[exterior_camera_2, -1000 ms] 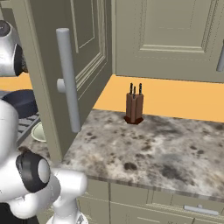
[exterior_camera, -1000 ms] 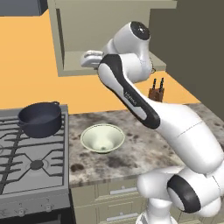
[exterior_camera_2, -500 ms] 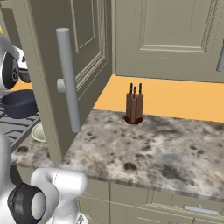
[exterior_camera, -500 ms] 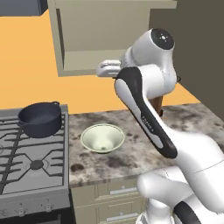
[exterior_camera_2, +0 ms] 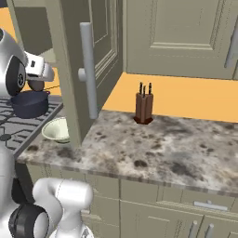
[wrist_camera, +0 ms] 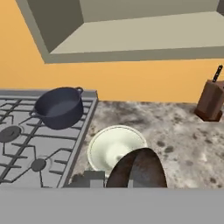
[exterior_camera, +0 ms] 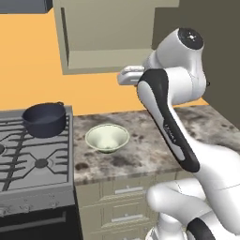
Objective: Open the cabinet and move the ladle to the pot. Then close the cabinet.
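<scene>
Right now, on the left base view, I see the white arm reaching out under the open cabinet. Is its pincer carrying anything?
Observer: Yes. The hand view has the ladle's dark round cup right at the pincer, which is shut on the ladle.
Visitor: Is it over the pot?
Observer: Not yet, it seems. In the hand view the cup lines up with the cream bowl, and the pot sits off to one side on the stove.
Visitor: What is behind the arm?
Observer: A knife block, plain in the right base view, standing upright on the counter.
</scene>
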